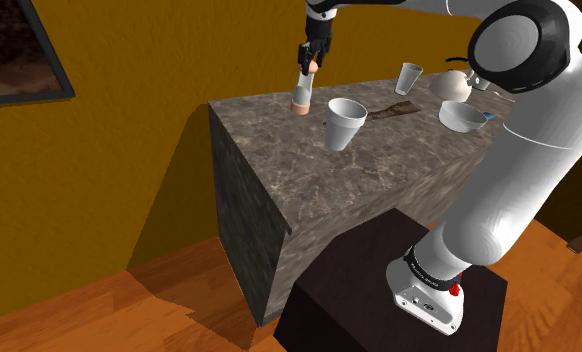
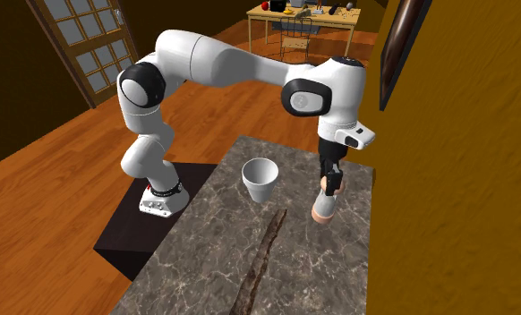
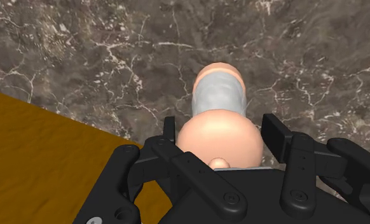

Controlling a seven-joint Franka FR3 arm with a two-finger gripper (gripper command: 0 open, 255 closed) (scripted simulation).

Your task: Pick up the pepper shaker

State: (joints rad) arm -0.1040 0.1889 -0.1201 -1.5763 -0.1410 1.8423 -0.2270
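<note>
Gripper [image 3: 220, 130] is down over the pepper shaker [image 3: 220, 95]. One black finger [image 3: 170, 130] sits on each side of the rounded peach cap, and the wrist view shows a narrow gap between fingers and cap, so it reads as around the cap but not clamped. The arm comes down nearly vertical onto it in the shoulder view.

The shaker stands on the marbled counter [image 1: 309, 190], at the far corner near the orange wall [image 1: 129, 150], with its base close to the counter edge. It seems to be resting on the top, not lifted. It has a peach cap, a grey-white middle and a peach foot.

Handling, as a judgement:
- It is small and likely light, with a stiff body that won't give under the fingers.
- The cap is domed and looks smooth, so a grip high on the curve could slip or squirt upward.
- A hold lower down, at the widest part of the cap or on the straight grey body, would be safer.
- It is tall and narrow, so it tips easily under a sideways push. A straight-up lift suits it.
- The floor [image 3: 44, 140] lies just past the edge, so a drop there would lose it.

Nearby, a white cup [image 1: 345, 122] stands just beside the shaker. A dark strip [image 1: 389, 110] lies further along the counter. A bowl [image 1: 462, 117] and other white dishes are well apart.
</note>
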